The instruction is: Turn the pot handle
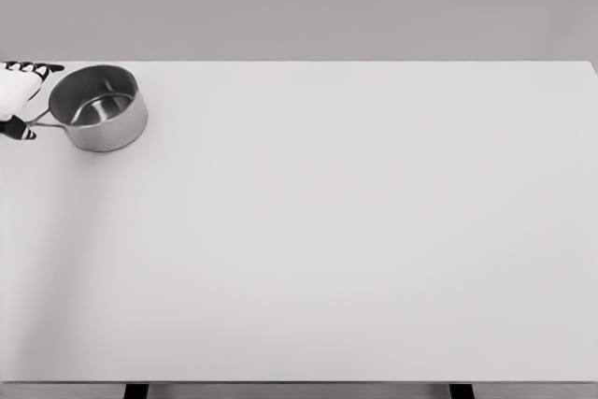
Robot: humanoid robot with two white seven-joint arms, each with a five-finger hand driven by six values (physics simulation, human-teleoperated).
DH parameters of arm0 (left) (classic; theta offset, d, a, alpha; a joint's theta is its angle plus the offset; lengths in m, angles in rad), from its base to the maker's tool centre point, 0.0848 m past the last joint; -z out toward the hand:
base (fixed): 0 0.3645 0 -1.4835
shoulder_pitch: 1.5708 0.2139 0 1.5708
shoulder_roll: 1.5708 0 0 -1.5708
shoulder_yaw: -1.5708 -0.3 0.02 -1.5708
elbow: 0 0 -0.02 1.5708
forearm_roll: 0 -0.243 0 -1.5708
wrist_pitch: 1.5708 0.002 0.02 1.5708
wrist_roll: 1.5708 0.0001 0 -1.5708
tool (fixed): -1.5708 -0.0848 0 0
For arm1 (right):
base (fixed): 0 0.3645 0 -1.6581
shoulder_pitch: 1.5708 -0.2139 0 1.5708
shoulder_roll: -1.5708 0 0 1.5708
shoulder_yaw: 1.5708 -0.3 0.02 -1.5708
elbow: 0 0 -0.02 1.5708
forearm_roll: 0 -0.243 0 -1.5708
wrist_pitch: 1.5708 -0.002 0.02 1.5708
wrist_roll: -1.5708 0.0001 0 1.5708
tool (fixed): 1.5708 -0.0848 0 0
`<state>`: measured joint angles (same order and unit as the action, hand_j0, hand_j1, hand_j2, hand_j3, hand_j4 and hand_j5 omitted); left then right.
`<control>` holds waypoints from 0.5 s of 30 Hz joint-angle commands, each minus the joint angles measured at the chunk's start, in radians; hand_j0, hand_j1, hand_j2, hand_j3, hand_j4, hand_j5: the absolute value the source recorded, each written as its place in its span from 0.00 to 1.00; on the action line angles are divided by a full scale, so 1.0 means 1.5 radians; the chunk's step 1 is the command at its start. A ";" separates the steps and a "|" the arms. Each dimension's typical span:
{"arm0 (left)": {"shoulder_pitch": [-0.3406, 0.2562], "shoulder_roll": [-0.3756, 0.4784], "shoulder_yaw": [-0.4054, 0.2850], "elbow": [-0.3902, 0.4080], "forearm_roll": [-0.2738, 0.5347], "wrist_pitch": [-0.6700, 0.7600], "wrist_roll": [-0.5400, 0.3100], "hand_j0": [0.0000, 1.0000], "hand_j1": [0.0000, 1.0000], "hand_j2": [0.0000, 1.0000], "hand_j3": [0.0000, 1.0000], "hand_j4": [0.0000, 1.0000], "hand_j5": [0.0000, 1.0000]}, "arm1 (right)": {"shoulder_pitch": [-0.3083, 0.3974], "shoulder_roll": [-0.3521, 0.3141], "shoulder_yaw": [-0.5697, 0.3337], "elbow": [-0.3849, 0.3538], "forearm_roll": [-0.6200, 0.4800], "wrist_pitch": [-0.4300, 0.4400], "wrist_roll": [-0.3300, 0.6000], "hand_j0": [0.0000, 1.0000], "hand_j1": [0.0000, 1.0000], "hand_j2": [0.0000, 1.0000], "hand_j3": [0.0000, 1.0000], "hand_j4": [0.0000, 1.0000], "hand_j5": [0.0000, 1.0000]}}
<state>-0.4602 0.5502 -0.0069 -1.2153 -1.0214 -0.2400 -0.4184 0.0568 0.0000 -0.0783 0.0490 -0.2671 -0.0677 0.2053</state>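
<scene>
Left robot hand (19, 100) grips the steel pot's (97, 107) handle (39, 120).

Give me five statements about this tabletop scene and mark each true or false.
1. The shiny round metal pot stands upright near the far left corner of the white table. True.
2. The pot holds food. False: its inside shows only bare metal.
3. The pot's thin handle points toward the left edge of the picture. True.
4. The white robot hand is at the right edge of the view. False: it shows at the left edge, beside the handle.
5. A lid covers the pot. False: the pot is open at the top.
</scene>
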 commanded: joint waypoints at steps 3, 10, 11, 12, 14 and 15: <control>-0.007 0.000 -0.013 0.024 0.001 0.000 0.013 1.00 1.00 1.00 1.00 1.00 1.00 | 0.000 0.000 0.000 0.000 0.000 0.000 0.000 1.00 1.00 1.00 1.00 1.00 1.00; -0.023 0.000 -0.018 0.046 0.001 0.000 0.014 1.00 1.00 1.00 1.00 1.00 1.00 | 0.000 0.000 0.000 0.000 0.000 0.000 0.000 1.00 1.00 1.00 1.00 1.00 1.00; -0.026 0.000 -0.018 0.047 0.001 0.000 0.014 1.00 1.00 1.00 1.00 1.00 1.00 | 0.000 0.000 0.000 0.000 0.000 0.000 0.000 1.00 1.00 1.00 1.00 1.00 1.00; -0.030 0.000 -0.018 0.057 0.001 0.000 0.014 1.00 1.00 1.00 1.00 1.00 1.00 | 0.000 0.000 0.000 0.000 0.000 -0.001 0.000 1.00 1.00 1.00 1.00 1.00 1.00; -0.036 0.000 -0.018 0.065 0.001 0.000 0.015 1.00 1.00 1.00 1.00 1.00 1.00 | 0.000 0.000 0.000 0.000 0.000 0.000 0.000 1.00 1.00 1.00 1.00 1.00 1.00; -0.039 -0.001 -0.019 0.069 0.001 0.000 0.020 1.00 1.00 1.00 1.00 1.00 1.00 | 0.000 0.000 0.000 0.000 0.000 0.000 0.000 1.00 1.00 1.00 1.00 1.00 1.00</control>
<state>-0.5231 0.5492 -0.0351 -1.1252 -1.0214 -0.2400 -0.3936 0.0568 0.0000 -0.0783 0.0490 -0.2671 -0.0677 0.2053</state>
